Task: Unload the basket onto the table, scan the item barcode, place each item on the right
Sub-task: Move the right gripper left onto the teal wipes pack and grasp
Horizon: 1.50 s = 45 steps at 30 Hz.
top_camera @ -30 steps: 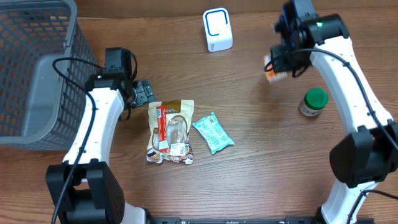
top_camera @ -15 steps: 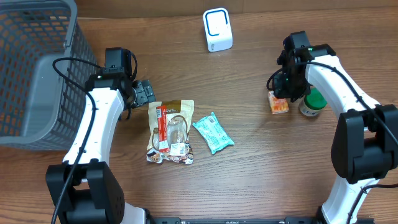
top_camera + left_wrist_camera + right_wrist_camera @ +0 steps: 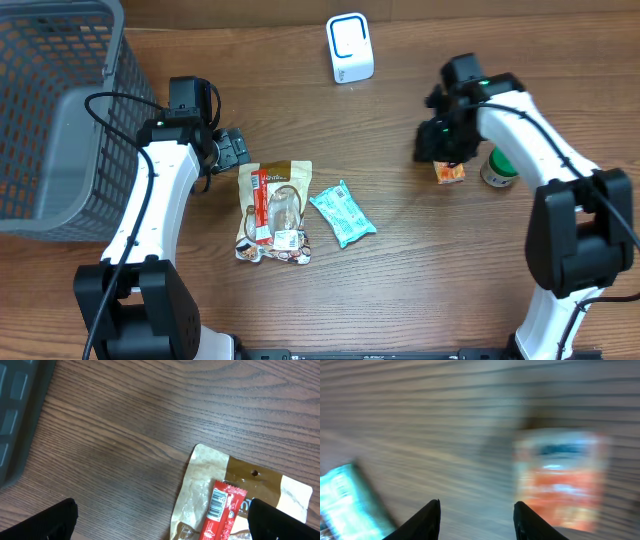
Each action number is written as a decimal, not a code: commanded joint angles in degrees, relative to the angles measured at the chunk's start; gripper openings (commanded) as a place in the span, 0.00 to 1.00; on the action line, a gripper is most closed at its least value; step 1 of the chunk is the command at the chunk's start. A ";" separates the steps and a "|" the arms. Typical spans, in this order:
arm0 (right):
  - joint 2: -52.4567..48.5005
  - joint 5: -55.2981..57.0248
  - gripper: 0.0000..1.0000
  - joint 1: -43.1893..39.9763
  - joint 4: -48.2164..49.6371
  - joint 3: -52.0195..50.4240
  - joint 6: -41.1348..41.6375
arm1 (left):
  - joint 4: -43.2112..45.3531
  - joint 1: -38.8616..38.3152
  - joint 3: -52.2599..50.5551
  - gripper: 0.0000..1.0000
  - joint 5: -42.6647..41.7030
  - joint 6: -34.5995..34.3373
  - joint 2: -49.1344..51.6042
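While the box (image 3: 450,172) lies on the counter (image 3: 400,260), the right hand (image 3: 477,510) stands half-open, empty; left hand (image 3: 161,515) wide open, empty.

Table (image 3: 420,290): wood grain, matt; basket (image 3: 40,100): grey plastic mesh; brown pouch (image 3: 274,175): glossy crinkled film; scanner (image 3: 350,48): smooth white plastic.

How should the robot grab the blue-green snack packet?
From straight above, pinching across its short width near the middle. The teal snack packet lies flat on the table, slanting from upper left to lower right, so only its two long edges offer a hold.
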<state>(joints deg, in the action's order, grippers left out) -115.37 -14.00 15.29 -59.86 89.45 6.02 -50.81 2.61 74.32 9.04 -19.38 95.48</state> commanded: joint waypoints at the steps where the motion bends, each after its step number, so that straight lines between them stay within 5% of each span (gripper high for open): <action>1: 0.28 -4.24 0.49 5.33 1.11 -0.15 2.05 | 0.07 -0.39 0.94 1.00 0.11 -0.57 -0.35; 13: 0.28 -0.35 0.48 24.26 2.45 -0.15 9.27 | 0.07 -0.39 0.94 1.00 0.11 -0.57 -0.35; 18: 0.28 2.95 0.27 30.23 -0.07 -0.17 15.02 | 0.07 -0.39 0.94 1.00 0.11 -0.57 -0.35; 22: 0.28 8.94 0.26 33.51 -1.51 -0.26 16.96 | 0.07 -0.39 0.94 1.00 0.11 -0.57 -0.35; 31: 0.26 10.54 0.16 34.56 0.90 -5.49 21.51 | 0.07 -0.39 0.94 1.00 0.11 -0.57 -0.35; 45: 0.28 26.80 0.16 30.69 5.57 -10.47 20.57 | 0.07 -0.39 0.94 1.00 0.11 -0.57 -0.35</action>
<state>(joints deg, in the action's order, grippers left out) -115.39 7.84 48.01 -54.81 79.81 26.89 -50.83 2.61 74.32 9.04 -19.38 95.48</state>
